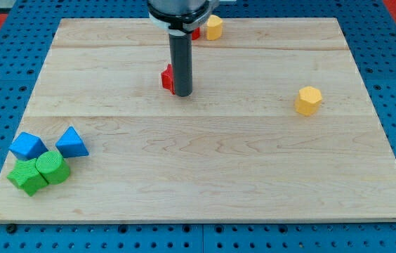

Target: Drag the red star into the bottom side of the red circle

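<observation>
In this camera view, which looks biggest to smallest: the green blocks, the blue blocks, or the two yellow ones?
1. Green star and green cylinder, alike
2. Blue cube and blue triangle, alike
3. Right yellow block
4. Top yellow block

Nearness may exaggerate the green and blue.

A lab bench is indicated: a pale wooden board (205, 154) is laid on a blue perforated table (1, 77) studded with bolt holes.

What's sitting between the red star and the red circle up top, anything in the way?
No block lies between them. The red star sits against my tip, on its left in the view. The red circle is toward the view's top, mostly hidden behind the arm, beside a yellow block.
</observation>
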`<state>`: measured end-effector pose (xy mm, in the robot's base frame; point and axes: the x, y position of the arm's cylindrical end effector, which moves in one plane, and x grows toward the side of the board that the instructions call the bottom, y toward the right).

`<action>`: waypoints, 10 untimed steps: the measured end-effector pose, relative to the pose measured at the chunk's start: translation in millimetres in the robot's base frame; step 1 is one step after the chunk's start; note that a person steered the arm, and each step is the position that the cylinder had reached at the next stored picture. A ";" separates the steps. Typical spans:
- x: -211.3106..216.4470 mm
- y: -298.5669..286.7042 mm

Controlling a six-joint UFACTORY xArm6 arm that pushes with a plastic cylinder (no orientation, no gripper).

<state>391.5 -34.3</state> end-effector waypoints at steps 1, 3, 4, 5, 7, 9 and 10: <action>-17.4 -6.9; -54.9 -9.5; -40.6 -11.7; -34.7 -53.3; -97.8 -47.3; -81.9 -49.5; -64.0 -51.5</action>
<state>327.6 -85.8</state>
